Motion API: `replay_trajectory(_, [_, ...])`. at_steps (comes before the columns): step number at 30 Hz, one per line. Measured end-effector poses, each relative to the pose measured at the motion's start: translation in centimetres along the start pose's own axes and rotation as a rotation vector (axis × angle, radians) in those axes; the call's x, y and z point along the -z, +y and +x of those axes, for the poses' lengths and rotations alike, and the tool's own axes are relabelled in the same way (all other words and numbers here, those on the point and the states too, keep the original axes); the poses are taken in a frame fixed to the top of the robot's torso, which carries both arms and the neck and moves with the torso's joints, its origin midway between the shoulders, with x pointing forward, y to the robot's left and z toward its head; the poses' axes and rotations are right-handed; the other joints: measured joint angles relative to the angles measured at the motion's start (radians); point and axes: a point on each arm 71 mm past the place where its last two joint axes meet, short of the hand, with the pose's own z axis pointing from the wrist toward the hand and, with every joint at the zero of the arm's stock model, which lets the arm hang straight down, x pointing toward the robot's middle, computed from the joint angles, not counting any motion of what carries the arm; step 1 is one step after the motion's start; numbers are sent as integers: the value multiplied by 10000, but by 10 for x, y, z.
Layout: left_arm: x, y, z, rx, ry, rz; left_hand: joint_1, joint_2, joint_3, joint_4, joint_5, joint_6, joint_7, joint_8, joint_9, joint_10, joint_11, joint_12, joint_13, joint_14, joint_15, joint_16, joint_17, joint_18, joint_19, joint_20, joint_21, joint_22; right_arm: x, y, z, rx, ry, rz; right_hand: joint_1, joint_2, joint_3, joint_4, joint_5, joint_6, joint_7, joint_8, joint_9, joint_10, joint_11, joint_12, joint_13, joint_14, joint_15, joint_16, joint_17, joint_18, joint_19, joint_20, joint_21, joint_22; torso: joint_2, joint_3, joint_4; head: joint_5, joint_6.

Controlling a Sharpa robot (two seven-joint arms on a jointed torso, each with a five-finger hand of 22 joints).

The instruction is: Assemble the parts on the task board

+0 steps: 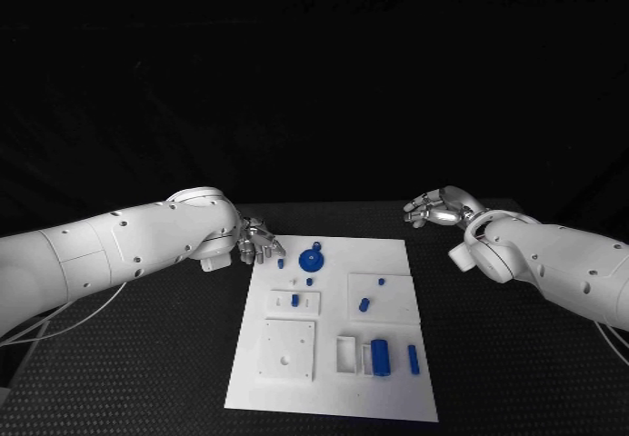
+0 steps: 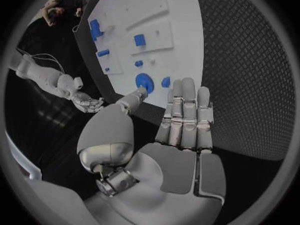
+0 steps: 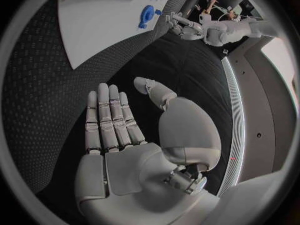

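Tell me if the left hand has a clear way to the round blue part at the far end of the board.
Probably not. The left hand is open beside the task board's far corner, and a small blue peg stands between its fingers and the round blue part.

The white task board (image 1: 394, 381) is lying flat on the worktop, long side running away from the robot. A round blue disc (image 1: 312, 261) is sitting near its far edge, small blue pegs (image 1: 365, 304) are standing mid-board, and a larger blue block (image 1: 380, 356) is resting in a white holder near the front.
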Motion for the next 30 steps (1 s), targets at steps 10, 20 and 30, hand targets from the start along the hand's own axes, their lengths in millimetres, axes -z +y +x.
replay_trajectory(10, [-13, -4, 9, -52, 79, -4, -218, -470, 139, 608, 0, -47, 25, 14, -166, 231, -16, -202, -26, 89, -82, 78, 168, -1, 104, -2, 0, 62, 0, 1, 1, -14, 14, -12, 0, 0, -28, -28, 0, 0, 0, 0, -17, 0, 0, 0, -10, 0, 0, 38, -9, 0, 0, 0, -40, -1, 7, 10, -14, -44, 36])
replay_trajectory(20, [-21, 0, 11, -12, 56, -128, -75, -130, -31, 582, 0, 302, 54, 191, -222, 390, -69, -239, -16, 89, -82, 38, 254, -1, 103, -2, 0, 130, 0, 1, 2, -24, 29, -20, 1, 0, -27, -28, 0, 1, -1, 0, -17, 0, 0, 0, -9, 0, -1, 37, -8, -1, 0, 0, -40, -2, 2, 17, -12, -42, -15])
replay_trajectory(30, [-23, 1, 10, 4, 14, -175, 65, 181, -176, 438, 0, 418, 10, 232, -290, 481, -86, -280, 10, 88, -81, 38, 303, 0, 43, 11, -50, 165, -1, 2, 2, -32, 42, -32, 1, 0, -27, -28, 0, 1, -1, 0, -16, 0, 0, 0, -8, 1, -1, 37, -7, 0, 0, 0, -40, -3, -7, 15, 3, -58, -25])
